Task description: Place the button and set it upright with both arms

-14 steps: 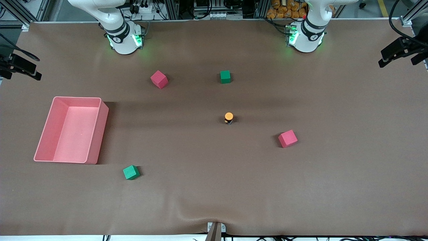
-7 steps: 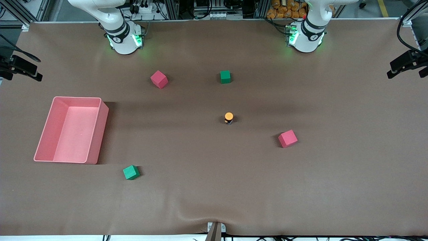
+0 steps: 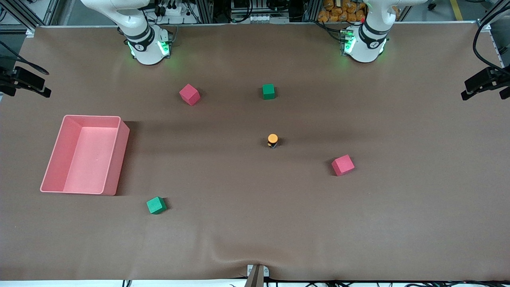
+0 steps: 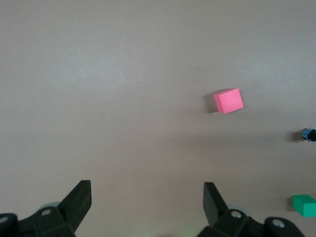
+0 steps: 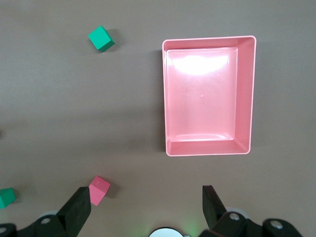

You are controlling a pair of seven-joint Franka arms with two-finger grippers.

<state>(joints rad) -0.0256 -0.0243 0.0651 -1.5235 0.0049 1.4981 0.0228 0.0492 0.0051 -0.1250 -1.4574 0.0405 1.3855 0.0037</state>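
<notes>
We are seeing the button [image 3: 272, 140] standing, probably upright, cap up, mid-surface between the green cube [image 3: 268, 91] and the pink cube [image 3: 342, 165]. The left gripper [image 4: 148, 202] and right gripper [image 5: 146, 207] are hanging high, jaws released and empty; the left arm is looking nearer.

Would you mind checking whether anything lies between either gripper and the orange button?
Nothing visible does. The button stands alone mid-table, apart from every cube. The left gripper and right gripper hang open, high over the table's two ends.
</notes>
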